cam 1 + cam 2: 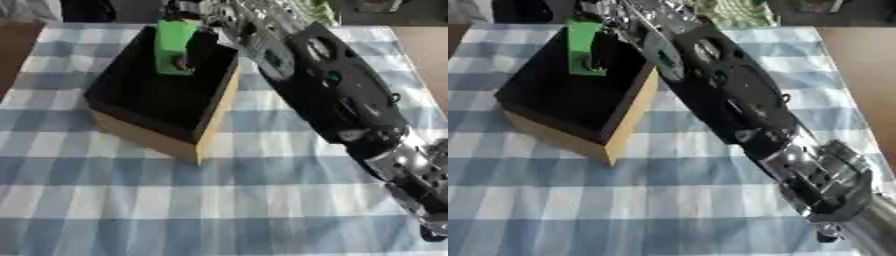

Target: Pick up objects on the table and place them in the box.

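Nearest, the right arm point(350, 115) crossed the blue-and-white checked table point(175, 200) from the lower right, reaching up toward the far edge. Beyond it stood the box point(166, 100), tan outside and black inside, its dark interior showing nothing but the green object point(175, 47) hanging over its far side. At the top, the right hand point(206, 17) was above the box's far rim with its fingers point(604, 14) at the right side of the green object, reaching down to its lower end.

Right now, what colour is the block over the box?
Green block; clearest in the left eye view.
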Action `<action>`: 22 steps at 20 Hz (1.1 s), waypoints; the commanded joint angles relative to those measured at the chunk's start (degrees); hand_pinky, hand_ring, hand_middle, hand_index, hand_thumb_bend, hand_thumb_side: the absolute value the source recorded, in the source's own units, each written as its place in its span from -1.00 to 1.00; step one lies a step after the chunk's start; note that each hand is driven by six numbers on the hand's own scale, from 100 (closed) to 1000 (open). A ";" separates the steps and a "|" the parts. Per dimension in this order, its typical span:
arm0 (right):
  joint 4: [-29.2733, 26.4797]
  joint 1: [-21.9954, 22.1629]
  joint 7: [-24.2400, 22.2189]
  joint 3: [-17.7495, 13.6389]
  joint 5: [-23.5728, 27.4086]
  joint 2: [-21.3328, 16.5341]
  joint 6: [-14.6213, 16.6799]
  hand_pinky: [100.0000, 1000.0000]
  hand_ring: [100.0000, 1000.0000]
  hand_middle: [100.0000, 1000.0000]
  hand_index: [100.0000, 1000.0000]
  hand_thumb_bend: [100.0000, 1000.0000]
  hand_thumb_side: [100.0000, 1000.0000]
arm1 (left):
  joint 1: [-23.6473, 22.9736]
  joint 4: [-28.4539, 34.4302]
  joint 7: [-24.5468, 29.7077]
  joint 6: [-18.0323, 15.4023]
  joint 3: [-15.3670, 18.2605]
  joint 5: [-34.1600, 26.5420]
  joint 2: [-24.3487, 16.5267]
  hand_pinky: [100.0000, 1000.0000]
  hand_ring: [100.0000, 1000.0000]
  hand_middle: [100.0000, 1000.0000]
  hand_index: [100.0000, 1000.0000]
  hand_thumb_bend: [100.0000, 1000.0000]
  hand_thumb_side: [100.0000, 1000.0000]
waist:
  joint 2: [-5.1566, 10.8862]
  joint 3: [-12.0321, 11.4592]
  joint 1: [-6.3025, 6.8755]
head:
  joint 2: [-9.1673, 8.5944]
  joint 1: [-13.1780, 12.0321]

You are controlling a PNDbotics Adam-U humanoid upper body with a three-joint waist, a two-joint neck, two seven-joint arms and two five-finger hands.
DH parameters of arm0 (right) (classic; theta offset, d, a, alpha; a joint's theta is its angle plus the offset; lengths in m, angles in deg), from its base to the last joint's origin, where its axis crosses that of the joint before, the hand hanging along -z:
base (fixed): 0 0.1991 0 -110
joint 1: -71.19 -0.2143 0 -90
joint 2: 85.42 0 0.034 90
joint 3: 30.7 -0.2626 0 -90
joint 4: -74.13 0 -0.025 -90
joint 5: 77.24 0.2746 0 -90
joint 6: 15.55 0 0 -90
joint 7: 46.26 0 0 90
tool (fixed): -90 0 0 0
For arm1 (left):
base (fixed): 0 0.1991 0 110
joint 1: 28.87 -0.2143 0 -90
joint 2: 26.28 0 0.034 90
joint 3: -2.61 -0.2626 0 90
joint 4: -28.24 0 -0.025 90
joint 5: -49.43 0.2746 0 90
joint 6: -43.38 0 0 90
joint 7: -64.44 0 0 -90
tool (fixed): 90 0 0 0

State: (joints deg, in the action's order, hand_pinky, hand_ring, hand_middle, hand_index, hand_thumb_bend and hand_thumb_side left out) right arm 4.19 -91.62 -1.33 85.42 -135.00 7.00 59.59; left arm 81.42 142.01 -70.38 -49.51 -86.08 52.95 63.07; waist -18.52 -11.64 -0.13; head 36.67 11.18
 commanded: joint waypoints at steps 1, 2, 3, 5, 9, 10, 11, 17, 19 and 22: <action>-1.19 -1.44 -0.89 -0.69 -1.50 -1.04 0.89 1.00 0.99 0.75 0.97 -0.22 -0.57 | 0.67 0.82 0.09 0.00 0.27 0.00 -0.89 0.17 0.30 0.05 0.38 -0.84 -0.38 | 1.17 0.05 0.35 | -0.22 -0.04; -1.20 -1.44 -1.17 -0.70 -1.60 -1.03 1.02 1.00 0.99 0.75 0.98 -0.22 -0.55 | 0.69 0.82 0.09 -0.02 0.28 0.01 -0.89 0.17 0.30 0.05 0.38 -0.84 -0.38 | 1.20 0.06 0.35 | -0.23 -0.07; -1.26 -1.45 -1.40 -0.71 -1.63 -1.04 1.13 1.00 0.99 0.73 0.97 -0.22 -0.57 | 0.71 0.82 0.09 -0.02 0.28 0.01 -0.88 0.17 0.30 0.05 0.38 -0.84 -0.38 | 1.24 0.09 0.35 | -0.24 -0.08; -1.52 -1.46 -1.73 -0.71 -1.53 -1.09 1.32 1.00 1.00 0.76 1.00 -0.21 -0.53 | 0.73 0.82 0.10 -0.01 0.28 0.01 -0.91 0.17 0.30 0.05 0.38 -0.84 -0.39 | 1.33 0.15 0.36 | -0.26 -0.14; -2.04 -1.61 -2.52 -0.72 -1.45 -1.20 1.59 1.00 1.00 0.75 1.00 -0.22 -0.50 | 0.81 0.82 0.11 -0.01 0.30 0.03 -0.98 0.18 0.30 0.05 0.38 -0.83 -0.38 | 1.57 0.23 0.41 | -0.34 -0.18; -2.26 -1.62 -2.69 -0.76 -1.33 -1.25 1.66 1.00 1.00 0.75 1.00 -0.22 -0.51 | 0.79 0.82 0.12 -0.01 0.30 0.04 -1.02 0.18 0.30 0.05 0.38 -0.83 -0.38 | 1.63 0.25 0.43 | -0.33 -0.18; -2.55 -1.65 -2.79 -0.84 -1.20 -1.33 1.67 1.00 0.99 0.73 1.00 -0.24 -0.53 | 0.78 0.82 0.11 -0.01 0.33 0.05 -1.04 0.18 0.30 0.05 0.38 -0.83 -0.38 | 1.69 0.27 0.45 | -0.34 -0.20; -6.49 -1.79 -2.66 -1.80 0.48 -3.23 0.67 1.00 0.96 0.70 0.96 -0.47 -0.66 | 0.68 0.82 0.01 0.01 0.41 0.12 -1.14 0.17 0.30 0.05 0.38 -0.82 -0.38 | 1.84 0.65 0.56 | -0.26 -0.47; -10.47 -1.44 -2.37 -2.68 2.35 -5.21 -0.12 0.98 0.94 0.67 0.92 -0.58 -0.71 | 0.59 0.82 -0.13 0.04 0.50 0.17 -1.22 0.17 0.30 0.05 0.38 -0.82 -0.38 | 1.84 0.90 0.57 | -0.13 -0.89; -18.69 -0.24 -1.83 -4.17 5.46 -9.36 -2.27 0.95 0.90 0.60 0.84 -0.74 -0.87 | 0.48 0.82 -0.33 0.05 0.63 0.28 -1.33 0.17 0.30 0.06 0.38 -0.81 -0.38 | 1.88 1.39 0.62 | 0.11 -1.72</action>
State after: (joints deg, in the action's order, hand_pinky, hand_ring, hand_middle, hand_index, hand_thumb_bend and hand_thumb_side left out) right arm -10.71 -90.89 -3.29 82.52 -130.94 0.27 58.32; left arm 81.41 142.01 -70.44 -49.49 -86.04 52.97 63.07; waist -17.99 -10.18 0.17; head 36.68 9.88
